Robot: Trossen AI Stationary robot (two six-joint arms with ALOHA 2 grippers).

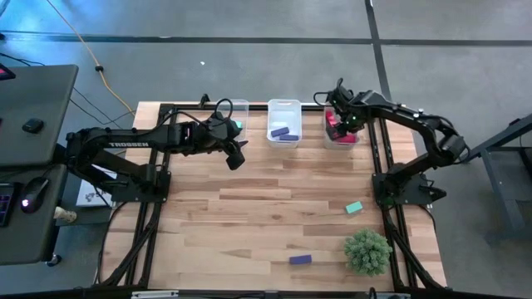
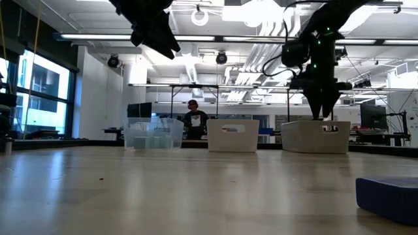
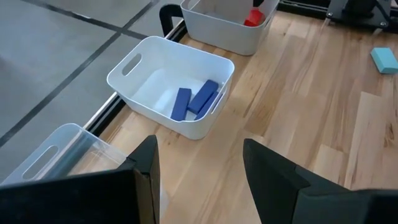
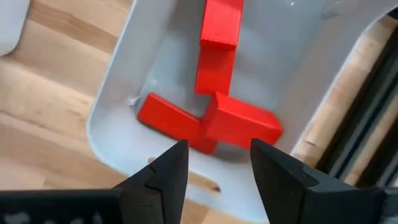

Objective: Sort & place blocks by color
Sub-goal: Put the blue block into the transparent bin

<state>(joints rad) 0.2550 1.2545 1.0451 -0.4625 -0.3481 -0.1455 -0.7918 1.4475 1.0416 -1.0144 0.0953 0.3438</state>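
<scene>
Three bins stand in a row at the table's far edge. The clear left bin [image 1: 237,116] shows a bit of teal. The white middle bin [image 3: 174,87] holds three purple bars [image 3: 196,99]. The right bin [image 4: 124,93] holds several red bars [image 4: 211,118], lying on its floor. A teal block [image 1: 355,208] and a purple bar [image 1: 300,260] lie loose on the table's right half. My left gripper [image 1: 235,154] hangs open above the table, just in front of the clear bin. My right gripper [image 4: 217,168] is open and empty right above the red bin.
A fuzzy green plant ball [image 1: 367,251] sits near the table's near right corner, beside the loose purple bar [image 2: 388,199]. Bare wood spans the table's middle and left [image 1: 216,224]. In the room beyond, a person [image 2: 194,121] stands behind the bins.
</scene>
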